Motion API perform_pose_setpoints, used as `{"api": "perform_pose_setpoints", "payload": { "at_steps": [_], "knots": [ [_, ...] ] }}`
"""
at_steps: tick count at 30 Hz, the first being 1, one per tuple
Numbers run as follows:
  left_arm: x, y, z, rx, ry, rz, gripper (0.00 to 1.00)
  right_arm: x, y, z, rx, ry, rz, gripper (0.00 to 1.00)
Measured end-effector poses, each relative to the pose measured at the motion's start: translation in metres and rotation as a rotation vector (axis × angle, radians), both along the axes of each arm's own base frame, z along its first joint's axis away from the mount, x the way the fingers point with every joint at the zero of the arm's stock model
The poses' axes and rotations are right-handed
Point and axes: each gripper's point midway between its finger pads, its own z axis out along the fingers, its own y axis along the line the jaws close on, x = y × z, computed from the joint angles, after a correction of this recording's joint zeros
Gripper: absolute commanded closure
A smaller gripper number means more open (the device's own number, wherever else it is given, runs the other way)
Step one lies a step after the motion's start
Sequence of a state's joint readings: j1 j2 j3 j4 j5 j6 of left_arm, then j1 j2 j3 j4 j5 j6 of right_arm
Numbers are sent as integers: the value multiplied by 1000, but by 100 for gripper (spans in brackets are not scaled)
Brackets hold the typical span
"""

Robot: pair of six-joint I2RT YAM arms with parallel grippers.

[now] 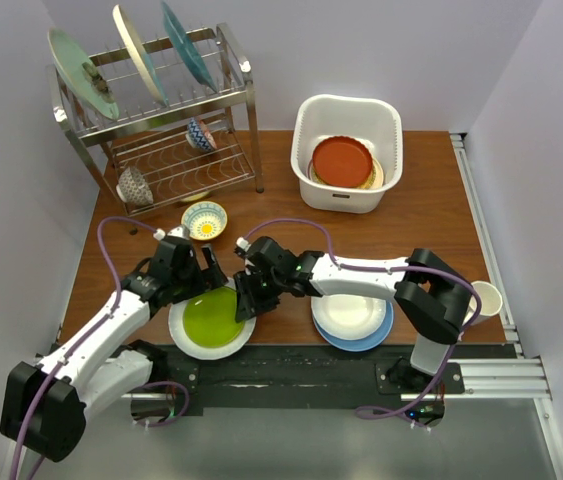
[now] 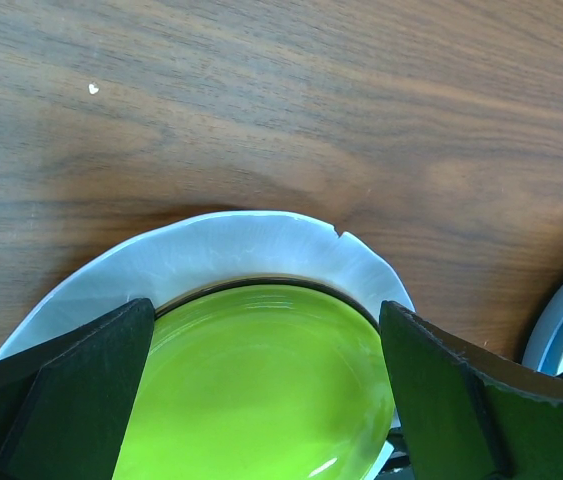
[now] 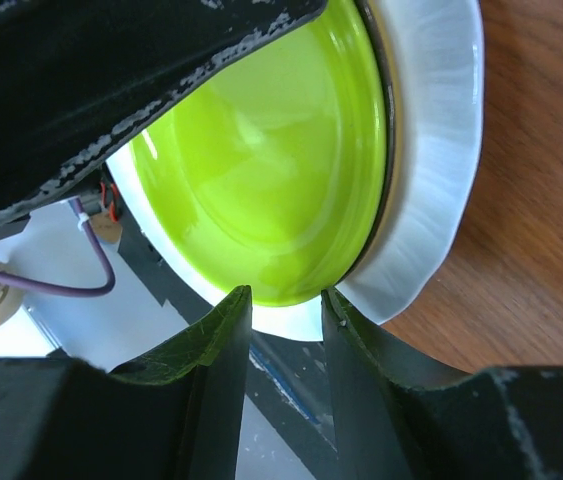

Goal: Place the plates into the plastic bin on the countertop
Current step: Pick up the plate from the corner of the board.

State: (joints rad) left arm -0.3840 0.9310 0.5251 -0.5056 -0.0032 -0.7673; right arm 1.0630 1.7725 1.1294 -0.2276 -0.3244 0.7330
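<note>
Wood-grain countertop point(image 1: 411, 215) between pale walls, seen from above and from both wrists. Directly under both grippers lies the lime green plate point(image 1: 211, 318), nested on a white scalloped plate point(image 1: 183, 340) at the table's near edge.

The left gripper point(image 2: 266, 330) hovers with its fingers spread wide to either side of the green plate's far rim, and it holds nothing. The right gripper point(image 3: 286, 300) has its fingers drawn to a narrow gap. The stacked rims sit right at that gap, but whether the pads have bitten, and on which plate, cannot be told.

The plastic bin point(image 1: 306, 130) stands well apart from both grippers, far beyond the right gripper's wrist, toward the back wall. It already holds a brown plate point(image 1: 342, 160) on a paler one. Just behind the right wrist sits a white plate point(image 1: 351, 312) on a blue plate point(image 1: 361, 342), and a steel dish rack point(image 1: 251, 110) stands beyond the left gripper.

Judged hazards:
- The narrow jaws may close on both rims at once, so the white plate would lift and then drop off.
- A shallow pinch on glossy glaze may let the green plate swing or slip on the way to the bin.
- Sideways force may push the pair off the near edge.
- The two grippers work close together over one plate, so a lift could knock one against the other.
</note>
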Motion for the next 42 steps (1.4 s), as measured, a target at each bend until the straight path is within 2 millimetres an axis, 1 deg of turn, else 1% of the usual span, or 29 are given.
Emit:
{"api": "perform_pose_setpoints", "payload": {
  "at_steps": [5,9,17,20,22,24,25,30,35,37,38,42],
  "knots": [
    [-3,-5,0,-13,5,-21,1,4,-5,-4,-33,-21,-19,62],
    [-7,-9,-4,-28,19,-43,2,6,-9,-7,-56,-27,-27,62],
    [-12,-18,-4,-48,28,-78,2,8,-10,-8,-63,-37,-36,63],
    [-12,-18,-2,-53,19,-80,2,9,-10,-9,-67,-39,-38,65],
    [-12,-18,1,-57,10,-80,2,9,-11,-9,-71,-43,-40,75],
    [-12,-18,2,-59,4,-81,2,12,-12,-9,-82,-57,-44,82],
    [-12,-18,3,-60,2,-81,2,12,-12,-8,-81,-59,-44,88],
    [-12,-19,4,-63,1,-83,2,16,-10,-6,-69,-67,-54,95],
    [-13,-19,5,-67,-4,-85,2,19,-7,-5,-57,-73,-60,97],
    [-13,-18,5,-67,-4,-85,2,19,-7,-5,-58,-73,-60,96],
    [-13,-18,6,-66,-4,-84,2,19,-8,-5,-59,-73,-60,93],
    [-13,-18,6,-67,-7,-84,2,21,-14,-5,-86,-93,-68,91]
  ]
}}
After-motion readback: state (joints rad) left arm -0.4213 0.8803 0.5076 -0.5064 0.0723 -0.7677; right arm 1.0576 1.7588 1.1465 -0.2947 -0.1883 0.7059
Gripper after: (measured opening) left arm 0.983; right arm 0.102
